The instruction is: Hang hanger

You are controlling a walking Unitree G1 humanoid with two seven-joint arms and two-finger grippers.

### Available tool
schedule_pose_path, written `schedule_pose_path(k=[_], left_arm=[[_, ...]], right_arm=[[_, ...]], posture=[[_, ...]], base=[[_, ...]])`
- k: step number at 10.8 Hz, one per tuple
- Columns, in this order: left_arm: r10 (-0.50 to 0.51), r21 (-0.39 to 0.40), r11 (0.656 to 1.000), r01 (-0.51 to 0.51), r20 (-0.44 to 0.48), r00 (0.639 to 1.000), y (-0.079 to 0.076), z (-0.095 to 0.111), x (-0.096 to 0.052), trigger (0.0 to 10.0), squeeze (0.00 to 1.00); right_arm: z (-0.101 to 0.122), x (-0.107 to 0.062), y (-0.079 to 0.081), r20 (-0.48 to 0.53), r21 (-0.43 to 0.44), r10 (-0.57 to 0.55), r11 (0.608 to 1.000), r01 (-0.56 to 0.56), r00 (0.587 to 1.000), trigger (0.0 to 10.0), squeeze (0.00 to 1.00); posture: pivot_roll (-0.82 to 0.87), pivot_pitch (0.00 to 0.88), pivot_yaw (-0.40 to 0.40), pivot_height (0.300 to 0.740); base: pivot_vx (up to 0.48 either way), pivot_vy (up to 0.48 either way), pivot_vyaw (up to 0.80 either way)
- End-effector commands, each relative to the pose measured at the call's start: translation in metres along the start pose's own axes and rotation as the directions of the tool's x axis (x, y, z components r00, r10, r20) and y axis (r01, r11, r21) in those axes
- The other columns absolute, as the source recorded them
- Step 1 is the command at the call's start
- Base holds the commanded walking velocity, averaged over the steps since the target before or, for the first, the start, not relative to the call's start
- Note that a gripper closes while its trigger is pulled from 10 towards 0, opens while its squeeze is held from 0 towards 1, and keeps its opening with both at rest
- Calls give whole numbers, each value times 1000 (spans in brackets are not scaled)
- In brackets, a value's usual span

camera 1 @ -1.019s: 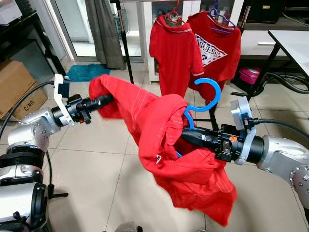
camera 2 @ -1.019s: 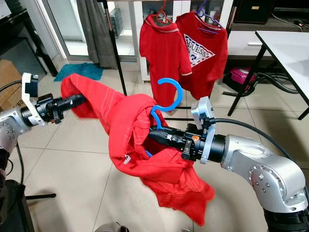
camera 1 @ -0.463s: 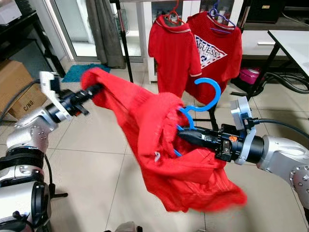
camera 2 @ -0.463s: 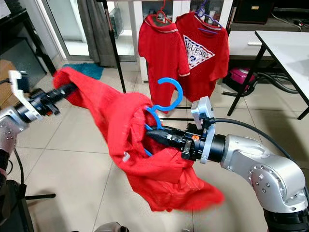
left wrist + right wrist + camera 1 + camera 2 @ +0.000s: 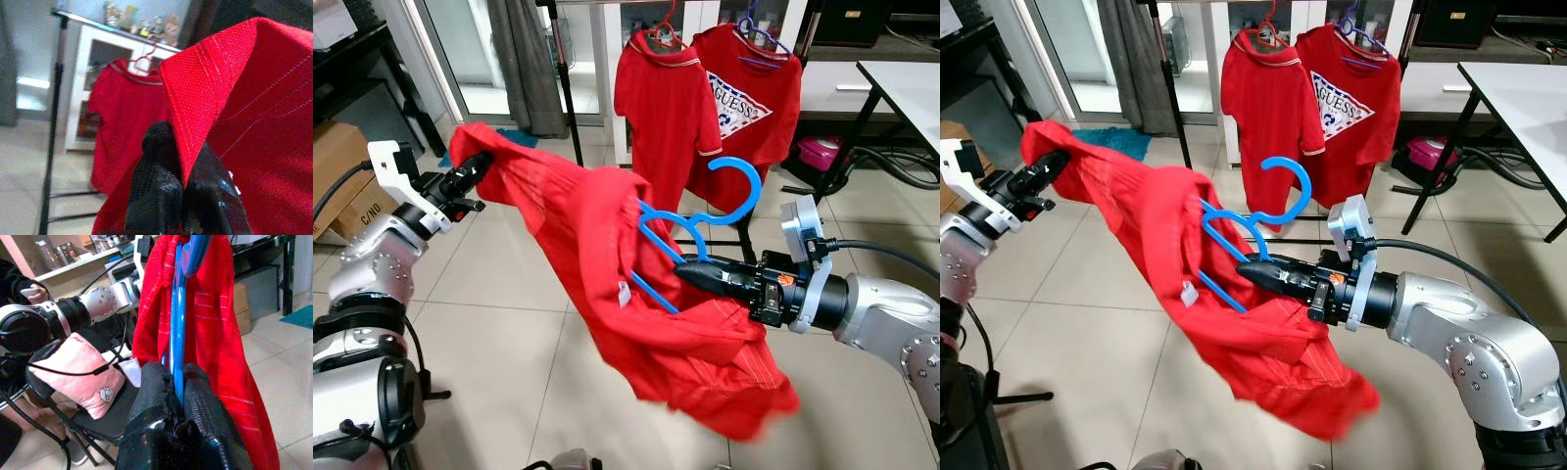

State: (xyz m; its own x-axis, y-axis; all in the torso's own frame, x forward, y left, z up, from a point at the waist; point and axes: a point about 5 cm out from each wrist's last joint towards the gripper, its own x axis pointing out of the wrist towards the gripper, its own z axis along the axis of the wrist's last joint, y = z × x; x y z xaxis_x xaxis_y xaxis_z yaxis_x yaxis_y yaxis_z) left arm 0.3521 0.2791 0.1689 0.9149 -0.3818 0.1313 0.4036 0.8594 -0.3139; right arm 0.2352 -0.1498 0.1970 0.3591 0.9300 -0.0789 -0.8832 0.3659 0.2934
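Observation:
A blue plastic hanger [image 5: 705,211] sits partly inside a red polo shirt [image 5: 607,264] held in mid-air between my arms. My right gripper [image 5: 693,275] is shut on the hanger's top, by the base of the hook, as the right wrist view shows with the blue hanger [image 5: 177,333] between its fingers [image 5: 156,396]. My left gripper [image 5: 475,168] is shut on the shirt's edge, stretched out to the upper left; the red fabric [image 5: 230,107] is pinched between its fingers [image 5: 156,181]. The hook points up and the shirt's hem hangs low.
Two red shirts [image 5: 710,98] hang on a rail at the back, beside a black stand pole [image 5: 563,78]. A cardboard box [image 5: 347,181] lies at the left, a white table [image 5: 906,83] at the right. A person sits behind on a chair with a pink cushion [image 5: 78,372].
My left gripper has pulled the shirt's edge further left and up. The shirt has slid off the hanger's shoulder, baring more of the blue frame. My right gripper has stayed put.

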Motion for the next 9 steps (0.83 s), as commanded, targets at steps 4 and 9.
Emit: schedule_pose_path(k=[4,9], left_arm=[[376,84,923,-375,10,927,29,3,-12,0,0],[568,158,818,-554,-61,821,45,-11,-29,0,0]], right_arm=[[7,-1,6,26,-34,18,999,-17,1000,10000,0],[8,-3,5,25,-34,13,999,-12,1000,10000,0]], posture=[[-142,0,92,740],[-142,0,88,740]], base=[[0,0,0],[0,0,0]])
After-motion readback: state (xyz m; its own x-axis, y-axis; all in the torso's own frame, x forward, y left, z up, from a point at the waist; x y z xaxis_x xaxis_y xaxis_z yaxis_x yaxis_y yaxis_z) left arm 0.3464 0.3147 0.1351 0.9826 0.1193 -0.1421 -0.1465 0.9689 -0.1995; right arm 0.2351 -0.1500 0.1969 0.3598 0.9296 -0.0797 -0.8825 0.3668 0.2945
